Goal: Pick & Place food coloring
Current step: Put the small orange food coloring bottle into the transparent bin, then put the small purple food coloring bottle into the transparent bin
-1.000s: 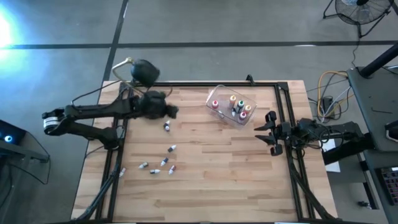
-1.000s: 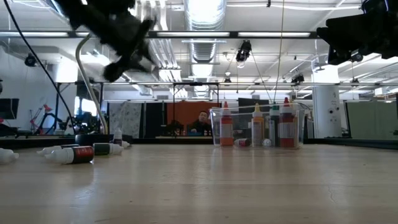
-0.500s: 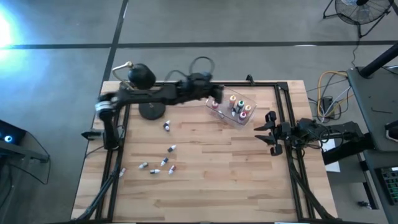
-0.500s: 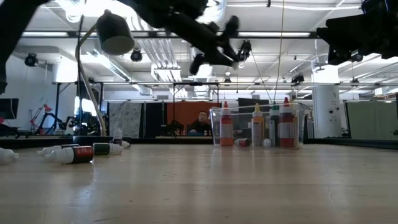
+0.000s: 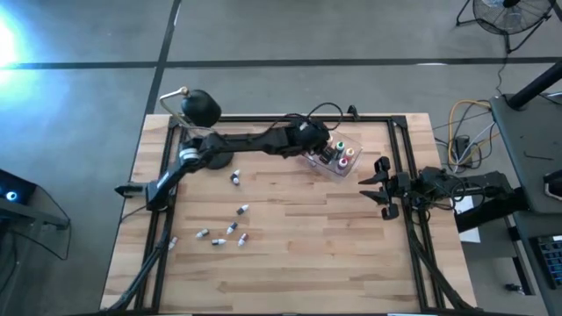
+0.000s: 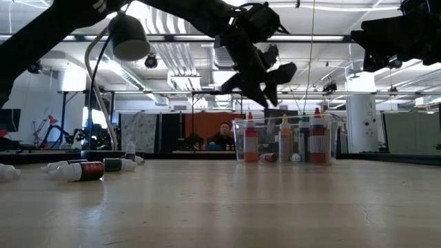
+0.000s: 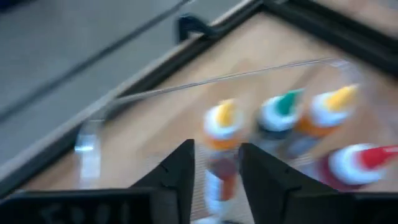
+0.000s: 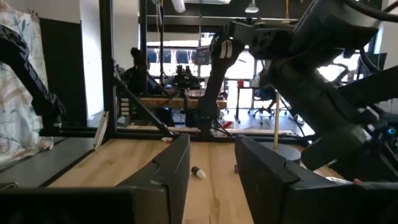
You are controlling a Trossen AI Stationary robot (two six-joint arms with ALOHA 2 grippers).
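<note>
left fingers (image 7: 214, 171) opening, empty, over the tub (image 5: 309, 158); right fingers (image 5: 379, 187) spread, parked bench-side.

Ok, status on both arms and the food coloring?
Left gripper over the clear tub, opening and empty. Right gripper open at table's right edge. Loose bottles remain.
</note>
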